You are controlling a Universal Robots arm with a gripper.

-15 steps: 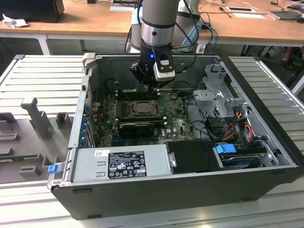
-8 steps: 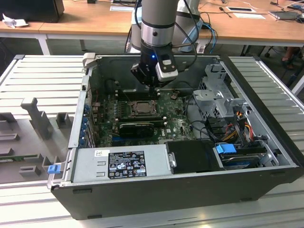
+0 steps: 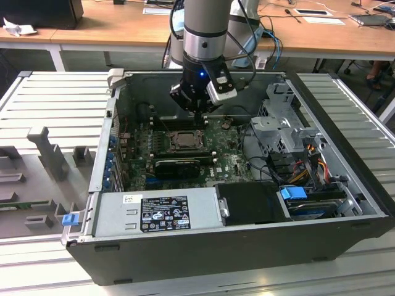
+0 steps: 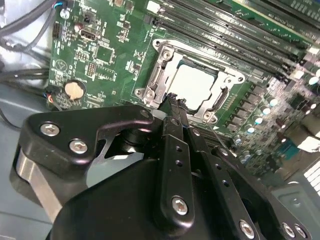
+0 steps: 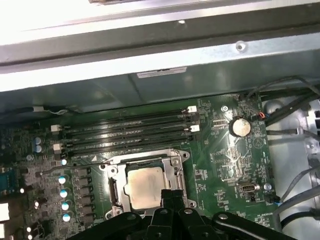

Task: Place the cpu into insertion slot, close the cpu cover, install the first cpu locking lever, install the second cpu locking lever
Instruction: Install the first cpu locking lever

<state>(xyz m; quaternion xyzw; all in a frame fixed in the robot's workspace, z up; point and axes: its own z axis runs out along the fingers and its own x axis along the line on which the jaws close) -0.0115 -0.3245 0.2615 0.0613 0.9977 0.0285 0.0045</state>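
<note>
The small flat square chip, pale silvery-beige [image 5: 144,187], lies level inside the square dark socket with a silvery metal rim [image 5: 115,193], its edges square to the socket's. The thin silvery metal frame plate with a square window [image 5: 175,161] lies flat over the socket, and the chip's face shows through the window. The socket sits on the green circuit board [image 5: 225,165], just beside the long black memory slots [image 5: 125,132]

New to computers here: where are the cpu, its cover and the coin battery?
cpu [image 5: 144,186]: first wrist view, centre of its pale top.
cpu cover [image 5: 176,172]: first wrist view, on its silvery frame.
coin battery [image 5: 240,126]: first wrist view, its round face.
</note>
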